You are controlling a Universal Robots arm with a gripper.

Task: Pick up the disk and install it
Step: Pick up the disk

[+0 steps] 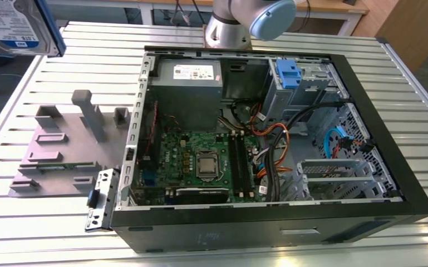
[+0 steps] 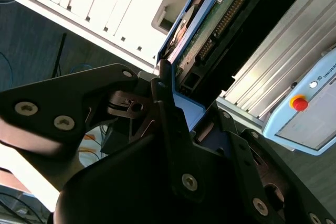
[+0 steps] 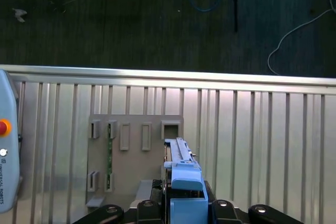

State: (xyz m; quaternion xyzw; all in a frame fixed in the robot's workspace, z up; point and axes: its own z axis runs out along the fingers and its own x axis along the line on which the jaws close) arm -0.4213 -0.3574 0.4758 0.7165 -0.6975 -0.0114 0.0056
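Gripper (image 2: pixel 189 114): closed on the disk (image 2: pixel 220 19). In the second wrist view the black fingers (image 2: pixel 164 98) clamp the blue carrier frame at the disk's handle end, and the drive's green circuit board and connector row face the camera.

Disk position: lifted clear of the table (image 1: pixel 392 83), above the grey fixture plate (image 1: pixel 58 150). In the first wrist view the disk (image 3: pixel 181 161) is seen edge-on and hangs over one edge of the fixture plate (image 3: pixel 131 150), near its square slot. In the exterior view the disk (image 1: pixel 13 25) is beyond the fixture plate and to the exterior view's left, with its white-and-blue label towards the camera.

Open computer case (image 1: pixel 273 222): lies on the table just beside the fixture plate, to the exterior view's right of it. Inside it are the motherboard (image 1: pixel 198 161), a grey power supply (image 1: pixel 187 83) and a blue clip (image 1: pixel 289 74) at the drive bay.

Teach pendant (image 3: pixel 8 145): lies on the table near the fixture plate, apart from it.
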